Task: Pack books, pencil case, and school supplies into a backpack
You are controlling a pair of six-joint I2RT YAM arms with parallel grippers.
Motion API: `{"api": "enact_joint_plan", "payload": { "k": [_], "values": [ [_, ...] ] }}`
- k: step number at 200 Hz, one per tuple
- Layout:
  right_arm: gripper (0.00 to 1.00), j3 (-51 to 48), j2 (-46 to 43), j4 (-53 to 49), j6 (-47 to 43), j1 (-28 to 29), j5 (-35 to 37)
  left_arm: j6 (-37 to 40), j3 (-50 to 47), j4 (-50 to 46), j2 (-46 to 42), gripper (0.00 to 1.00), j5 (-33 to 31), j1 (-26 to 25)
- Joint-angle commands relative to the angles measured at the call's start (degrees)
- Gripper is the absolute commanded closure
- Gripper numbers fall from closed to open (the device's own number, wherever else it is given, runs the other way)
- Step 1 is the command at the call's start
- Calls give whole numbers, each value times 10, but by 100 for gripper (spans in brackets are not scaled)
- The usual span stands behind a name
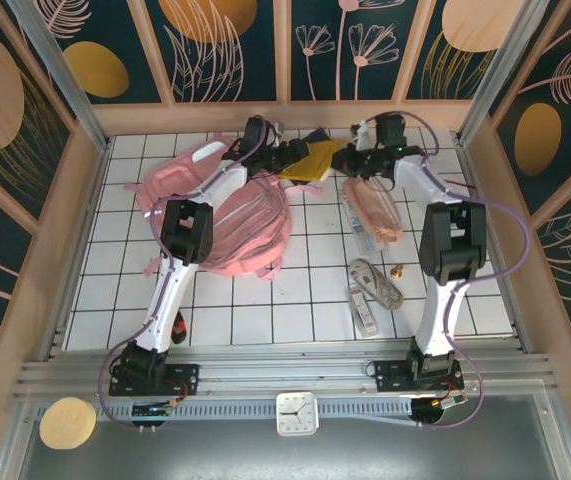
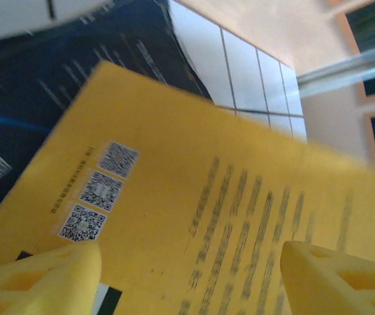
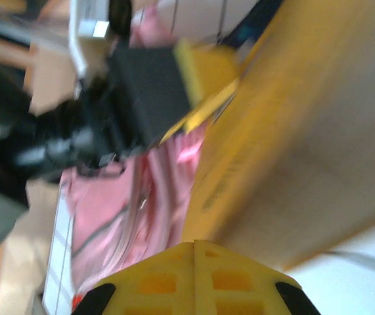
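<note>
Yellow book (image 1: 310, 160) is tilted up off the table just right of the backpack (image 1: 215, 215), over the navy book (image 2: 108, 59). Left gripper (image 2: 188, 257) hovers wide open above its cover. Right gripper (image 3: 194, 252) is closed at its edge; I cannot tell if it pinches it.

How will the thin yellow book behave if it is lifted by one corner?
The thin yellow paper book will likely bend or sag, as it looks very slim. Its smooth printed cover may slip. It is probably light and slides easily on the white tiled table.
</note>
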Motion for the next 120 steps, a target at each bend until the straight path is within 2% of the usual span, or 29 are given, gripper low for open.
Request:
{"api": "enact_joint_plan", "payload": {
  "k": [1,31,36,53,65,87,100,120],
  "values": [
    [100,-107,-55,-17,15,22,3,6,-27,0,-25,29,82,-26],
    [100,-195,-100,-4,25,18,19,-3,-20,11,-15,30,90,-37],
    [93,-198,-102,-5,28,18,20,0,-19,9,-14,30,89,-37],
    [53,-202,-113,6,51,21,21,37,-3,-32,-15,29,66,-37],
    [38,-215,-128,23,78,30,30,60,7,-59,-18,28,46,-37],
    [28,-245,-145,29,117,36,48,84,13,-87,-27,25,20,-38],
    [19,-265,-158,26,140,29,68,97,12,-105,-44,24,1,-37],
    [18,-281,-159,26,168,11,64,118,-10,-133,-82,23,-38,-37]
  ]
}}
